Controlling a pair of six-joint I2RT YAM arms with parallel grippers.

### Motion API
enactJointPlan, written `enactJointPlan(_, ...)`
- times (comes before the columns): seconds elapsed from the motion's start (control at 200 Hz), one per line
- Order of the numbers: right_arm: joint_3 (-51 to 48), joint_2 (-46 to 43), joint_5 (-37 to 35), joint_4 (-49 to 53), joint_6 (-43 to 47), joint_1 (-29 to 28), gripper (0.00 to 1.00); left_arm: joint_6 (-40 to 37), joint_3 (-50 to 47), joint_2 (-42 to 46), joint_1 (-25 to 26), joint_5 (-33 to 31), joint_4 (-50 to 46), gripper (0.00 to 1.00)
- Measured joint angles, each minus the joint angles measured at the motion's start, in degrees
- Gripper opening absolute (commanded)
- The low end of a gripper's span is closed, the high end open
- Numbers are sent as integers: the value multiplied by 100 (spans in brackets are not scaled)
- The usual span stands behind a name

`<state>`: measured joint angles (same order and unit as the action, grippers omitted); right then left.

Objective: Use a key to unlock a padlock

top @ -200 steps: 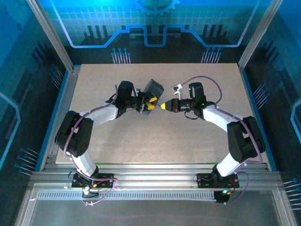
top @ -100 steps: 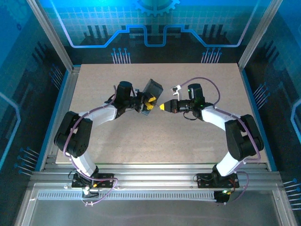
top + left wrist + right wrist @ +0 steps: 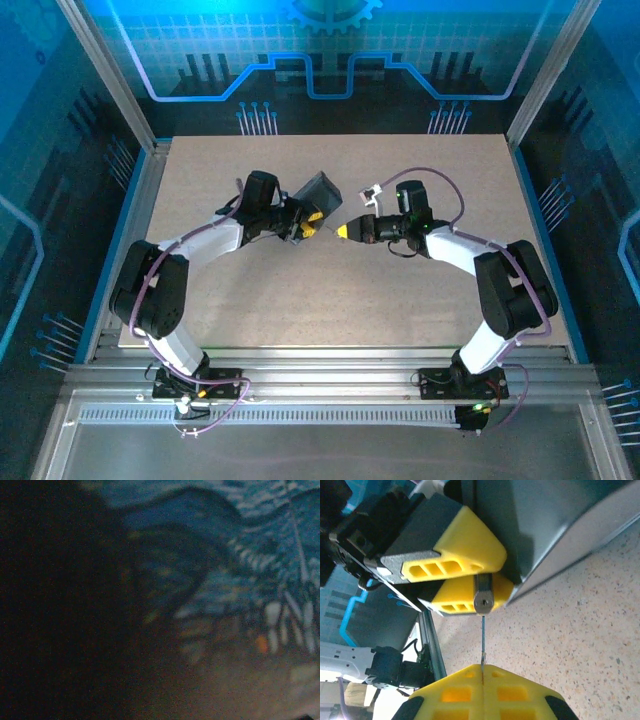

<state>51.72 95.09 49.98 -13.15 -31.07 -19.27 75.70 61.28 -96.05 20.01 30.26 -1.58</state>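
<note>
Left gripper [image 3: 310, 222] clamps padlock [image 3: 483, 599] beside tin [image 3: 545, 525], keyway end facing out for access. Right gripper [image 3: 482, 675] is pinched tight on key [image 3: 482, 640], tip at padlock's face, lined up to insert.

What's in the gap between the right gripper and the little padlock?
Just the thin key: the right gripper pinches it, and its tip reaches the padlock. The right wrist view shows this.

You see the small dark metal padlock [image 3: 483, 596] end-on, over the worktop's [image 3: 340, 300] middle. The thin silvery-grey metal key [image 3: 482, 640] stands edge-on, tip at its keyhole face.
</note>
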Motion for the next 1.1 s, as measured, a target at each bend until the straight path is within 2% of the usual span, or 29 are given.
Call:
enactJointPlan(0.425, -570, -468, 13, 531, 271, -98, 0, -1370, 385, -11, 35, -1167, -1707, 9)
enactJointPlan(0.82, -599, -693, -7, 785, 369, -98, 0, -1893, 186, -577, 610, -2345, -1631, 13)
enactJointPlan(0.86, -599, -713, -7, 809, 372, -98, 0, -1899, 162, -632, 645, -2413, -1572, 16)
enactJointPlan(1.0, -599, -767, -28, 874, 382, -98, 0, -1961, 146, -745, 693, -2649, -1438, 40)
enactJointPlan(1.1, -599, -776, -31, 914, 415, -98, 0, -2052, 146, -752, 710, -2699, -1480, 49)
